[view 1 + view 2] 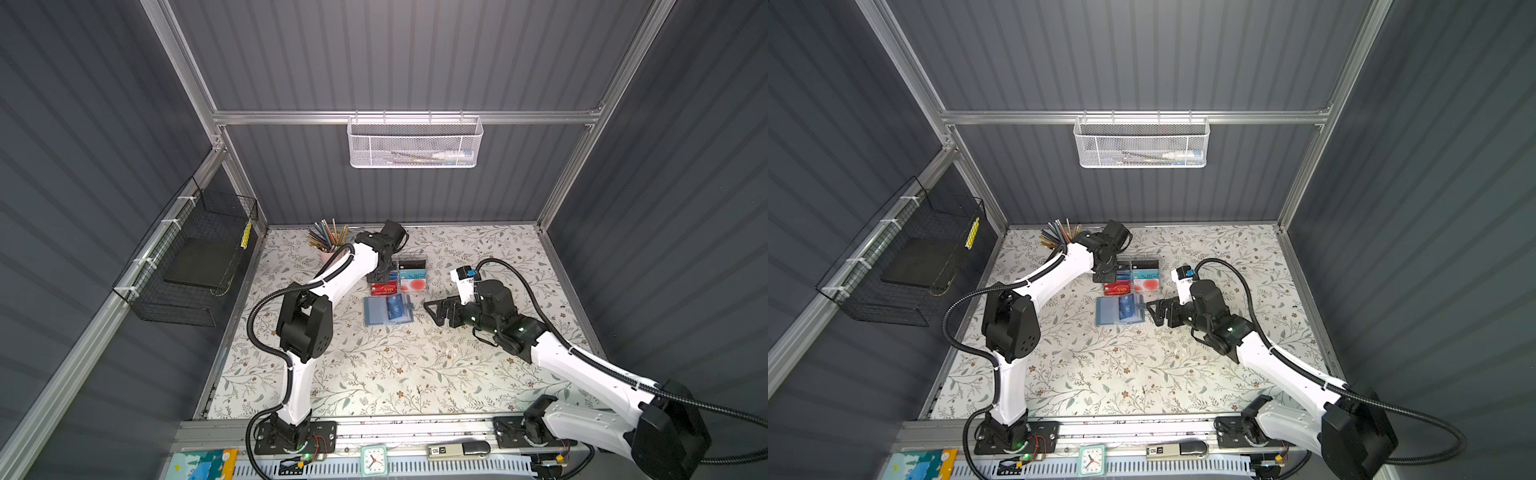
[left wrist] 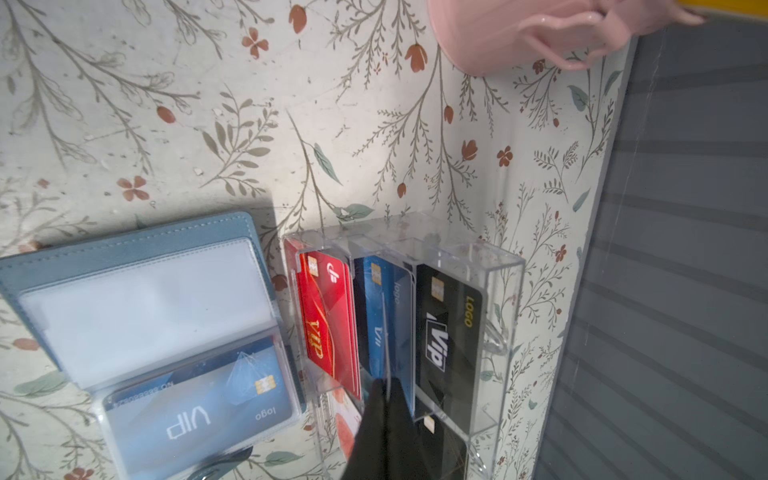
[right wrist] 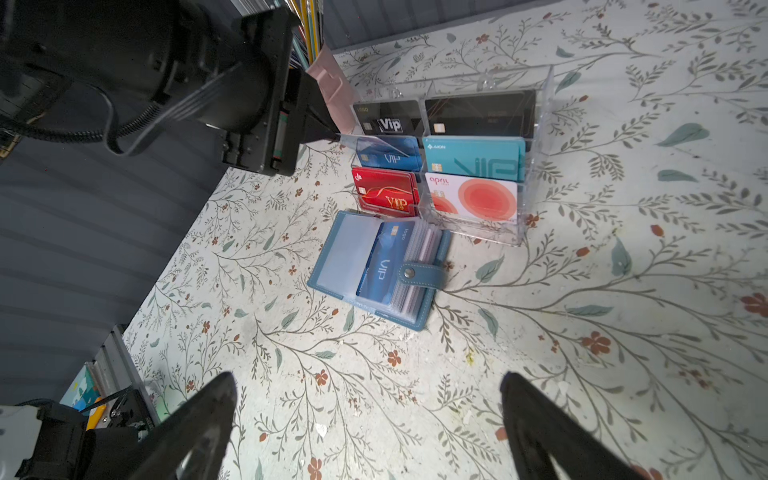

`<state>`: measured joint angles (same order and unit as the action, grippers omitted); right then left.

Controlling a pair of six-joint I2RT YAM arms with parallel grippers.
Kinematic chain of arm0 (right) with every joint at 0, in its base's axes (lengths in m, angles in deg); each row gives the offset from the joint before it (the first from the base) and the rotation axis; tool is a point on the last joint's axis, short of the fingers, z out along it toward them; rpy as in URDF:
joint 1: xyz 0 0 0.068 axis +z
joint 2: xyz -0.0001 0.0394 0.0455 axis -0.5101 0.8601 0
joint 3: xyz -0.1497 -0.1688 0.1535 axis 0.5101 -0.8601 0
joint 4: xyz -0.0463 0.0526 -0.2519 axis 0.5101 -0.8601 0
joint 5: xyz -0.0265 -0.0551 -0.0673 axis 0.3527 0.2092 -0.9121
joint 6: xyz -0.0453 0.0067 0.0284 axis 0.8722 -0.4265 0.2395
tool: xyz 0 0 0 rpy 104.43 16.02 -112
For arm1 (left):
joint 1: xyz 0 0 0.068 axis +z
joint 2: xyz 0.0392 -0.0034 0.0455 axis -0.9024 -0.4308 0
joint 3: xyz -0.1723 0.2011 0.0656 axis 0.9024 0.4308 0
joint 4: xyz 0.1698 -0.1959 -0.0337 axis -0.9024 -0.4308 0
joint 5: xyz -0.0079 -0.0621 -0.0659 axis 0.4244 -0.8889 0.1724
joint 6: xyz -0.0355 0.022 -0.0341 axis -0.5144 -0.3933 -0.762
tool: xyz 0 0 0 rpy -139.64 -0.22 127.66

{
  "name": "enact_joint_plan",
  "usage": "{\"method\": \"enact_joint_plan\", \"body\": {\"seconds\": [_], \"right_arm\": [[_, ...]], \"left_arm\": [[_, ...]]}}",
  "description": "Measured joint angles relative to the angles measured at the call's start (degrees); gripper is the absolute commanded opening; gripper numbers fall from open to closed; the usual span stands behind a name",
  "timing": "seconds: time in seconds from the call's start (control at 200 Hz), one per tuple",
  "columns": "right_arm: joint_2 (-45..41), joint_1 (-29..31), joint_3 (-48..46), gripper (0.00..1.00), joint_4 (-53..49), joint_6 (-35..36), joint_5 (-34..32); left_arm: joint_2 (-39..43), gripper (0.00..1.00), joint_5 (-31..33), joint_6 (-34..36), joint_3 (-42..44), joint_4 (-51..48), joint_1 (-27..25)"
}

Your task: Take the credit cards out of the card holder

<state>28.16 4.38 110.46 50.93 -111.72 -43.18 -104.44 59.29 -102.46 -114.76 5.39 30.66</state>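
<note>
My left pincer [image 2: 384,388] is clamped on a blue card [image 3: 370,142], edge-first over the middle slot of the clear rack [image 2: 469,249], evidently to file it. The card holder [image 3: 332,257] lies open on the counter [image 3: 582,291], with a second blue card [image 3: 380,266] sleeved inside. My right pincer [image 3: 368,378] hovers spread beside it, likely to steady it.

bench [image 3: 623,353]: cream, printed with grey-green leafy sprigs and small rust-red flowers
card holder [image 3: 347,259]: blue-grey cover, pale stitching, clear sleeves
blue card [image 3: 380,266]: deep blue, pale "VIP" lettering
white card [image 3: 473,199]: white with red-orange circles
rack [image 3: 542,116]: clear
red card [image 3: 384,193]: red, gold swirl
teal card [image 3: 473,160]: teal
black card [image 3: 390,120]: black, white "Vip" lettering
cup [image 2: 498,33]: pink
</note>
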Motion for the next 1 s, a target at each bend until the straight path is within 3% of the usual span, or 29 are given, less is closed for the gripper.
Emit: {"method": "enact_joint_plan", "body": {"seconds": [1.001], "right_arm": [[-0.96, 0.0, -1.49, 0.99, 1.62, -0.17, 0.5]], "left_arm": [[-2.71, 0.0, 2.99, -0.61, -0.26, 0.61, 0.0]]}}
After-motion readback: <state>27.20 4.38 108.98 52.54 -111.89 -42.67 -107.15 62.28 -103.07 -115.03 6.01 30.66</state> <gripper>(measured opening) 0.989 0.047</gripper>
